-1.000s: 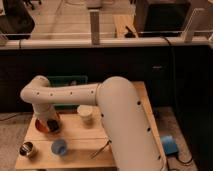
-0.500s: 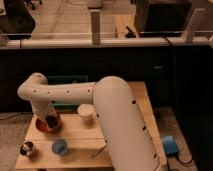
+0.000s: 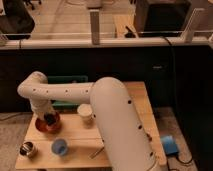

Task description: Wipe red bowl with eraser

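Red bowl [image 3: 42,128] sits on the wooden bench [image 3: 141,102] near its left edge, about midway between the back and front edges. The end effector [image 3: 49,119] shows as a dark shape inside the red bowl, low over its far half. It is shut, but whether it is gripping something thin cannot be told, and the eraser cannot be picked out from that dark shape. The white arm [image 3: 60,92] runs from the bowl's left side up and across the back of the bench, then widens into a thick segment that covers the bench's middle down to the front edge. A pale cup [image 3: 85,113] stands just right of the bowl, apart from it. Toward the front left corner stand a shiny metal cup [image 3: 28,149] and, to its right, a blue cup [image 3: 59,147]. A green box [image 3: 70,80] lies at the back edge behind the arm.
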Controlling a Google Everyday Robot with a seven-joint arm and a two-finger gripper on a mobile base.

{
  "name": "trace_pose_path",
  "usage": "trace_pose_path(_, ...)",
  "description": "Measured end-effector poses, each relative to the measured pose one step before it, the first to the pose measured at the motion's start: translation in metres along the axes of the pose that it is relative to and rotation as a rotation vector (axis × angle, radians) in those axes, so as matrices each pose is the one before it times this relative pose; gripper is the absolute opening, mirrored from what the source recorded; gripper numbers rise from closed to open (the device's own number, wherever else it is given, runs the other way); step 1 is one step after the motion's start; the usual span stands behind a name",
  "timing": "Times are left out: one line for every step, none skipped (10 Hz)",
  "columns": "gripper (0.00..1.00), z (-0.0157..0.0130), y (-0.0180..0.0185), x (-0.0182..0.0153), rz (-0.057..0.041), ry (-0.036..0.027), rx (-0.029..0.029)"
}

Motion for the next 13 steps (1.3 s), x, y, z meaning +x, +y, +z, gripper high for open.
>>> trace_pose_path(0.0,0.00236,-0.00535,0.00032,-0.01583,-0.00142,0.01086)
trace_pose_path(0.0,0.00208,-0.00451,0.00047,-0.01385,-0.00042,0.00947)
trace_pose_path(0.0,0.0024,-0.00333,-0.00009,-0.01144,-0.00283,0.00748)
trace_pose_path(0.0,0.00128,-0.00224,-0.00024,-0.00758,-0.00159,0.00707)
trace_pose_path(0.0,0.0015,-0.00436,-0.00153,-0.01343,-0.00167,0.01342)
trace_pose_path(0.0,0.00025,-0.00391,-0.0025,-0.01091,-0.00043,0.00879)
trace_pose_path(0.0,-0.00038,-0.00364,-0.0035,-0.00985,0.00024,0.00623)
trace_pose_path(0.0,-0.00055,-0.00273,-0.00347,-0.00853,0.00021,0.00325)
trace_pose_path(0.0,-0.0016,-0.00401,-0.00476,-0.01149,0.00012,0.00111)
trace_pose_path(0.0,-0.00108,-0.00426,-0.00474,-0.00761,-0.00201,0.00098)
trace_pose_path(0.0,-0.0012,-0.0029,-0.00407,-0.00432,-0.00234,0.00234)
trace_pose_path(0.0,-0.00134,-0.00233,-0.00527,-0.004,-0.00301,-0.00061)
trace_pose_path(0.0,-0.00113,-0.00122,-0.00393,-0.00112,-0.00177,-0.00065)
